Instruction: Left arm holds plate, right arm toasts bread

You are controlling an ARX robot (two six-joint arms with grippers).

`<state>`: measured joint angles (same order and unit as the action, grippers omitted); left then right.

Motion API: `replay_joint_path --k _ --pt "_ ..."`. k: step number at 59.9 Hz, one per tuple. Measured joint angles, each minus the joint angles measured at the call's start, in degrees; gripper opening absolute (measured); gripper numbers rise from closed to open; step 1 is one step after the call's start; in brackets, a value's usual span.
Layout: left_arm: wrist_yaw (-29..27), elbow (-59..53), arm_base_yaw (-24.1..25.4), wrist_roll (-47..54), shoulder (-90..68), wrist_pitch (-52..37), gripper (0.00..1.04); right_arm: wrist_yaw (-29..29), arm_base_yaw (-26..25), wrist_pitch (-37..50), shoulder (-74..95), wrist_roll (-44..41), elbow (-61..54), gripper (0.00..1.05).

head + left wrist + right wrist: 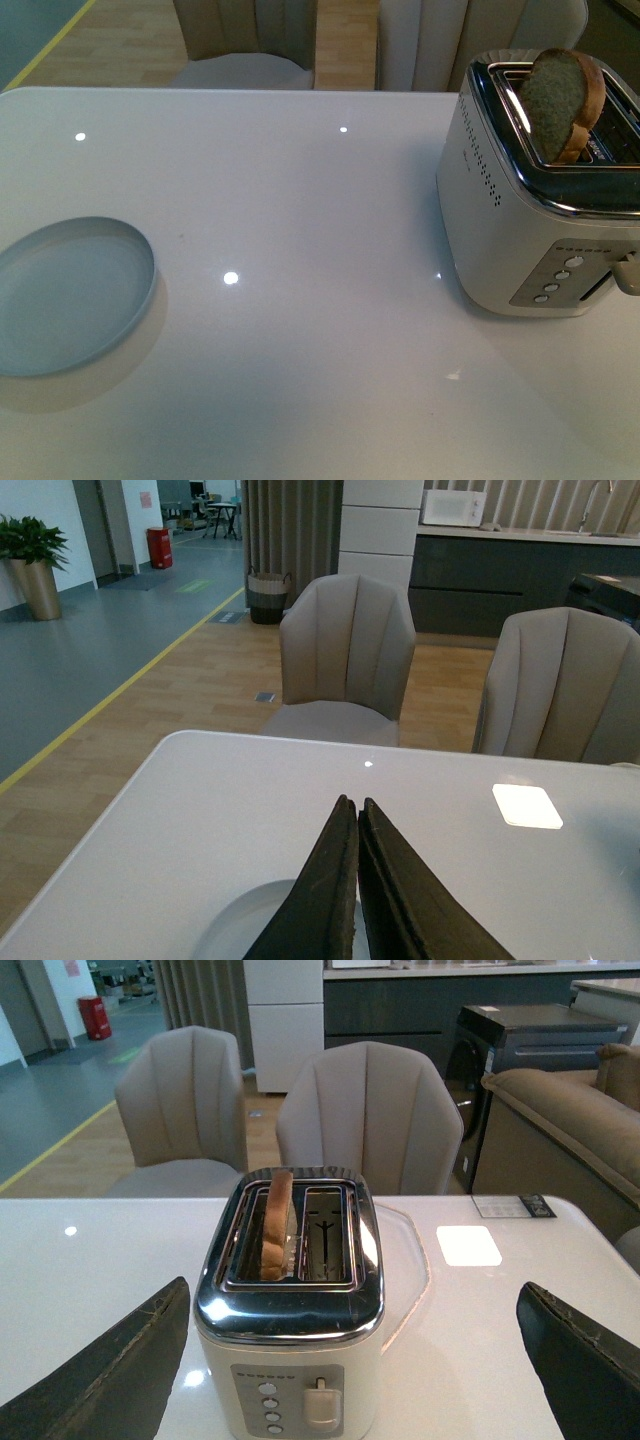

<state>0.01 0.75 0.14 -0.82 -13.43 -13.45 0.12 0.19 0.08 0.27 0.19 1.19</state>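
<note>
Brown bread slice [562, 103] stood in white two-slot toaster [520, 240]; we saw left gripper [357, 815] clenched over pale round plate [70, 295], right gripper [350, 1380] released.

Plate [70, 300]: round, pale blue-white, shallow w/ raised rim, lying flat and empty at the table's left edge, partly cut off by the front view; in the left wrist view only a pale arc of it shows, probably the rim. Bread [562, 105]: one wholemeal slice, light brown w/ darker crust, standing upright approx. half out of the toaster's left slot; well apart from the plate.
</note>
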Motion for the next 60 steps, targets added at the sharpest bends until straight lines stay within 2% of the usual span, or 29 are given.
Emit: replay_joint_path --k 13,20,47,51,60 --pt "0.0 0.0 0.0 0.0 3.21 3.21 0.03 0.0 0.0 0.0 0.0 0.0 0.0 0.96" --pt "-0.02 0.0 0.0 0.07 11.21 12.66 0.03 0.0 0.0 0.0 0.0 0.0 0.0 0.96" --pt "-0.02 0.02 0.0 0.15 13.07 13.38 0.03 0.0 0.0 0.0 0.0 0.0 0.0 0.96" --pt "-0.02 0.02 0.0 0.15 13.07 13.38 0.13 0.0 0.0 0.0 0.0 0.0 0.0 0.96" --pt "-0.02 0.02 0.0 0.15 13.07 13.38 0.45 -0.02 0.0 0.0 0.0 -0.02 0.0 0.96"
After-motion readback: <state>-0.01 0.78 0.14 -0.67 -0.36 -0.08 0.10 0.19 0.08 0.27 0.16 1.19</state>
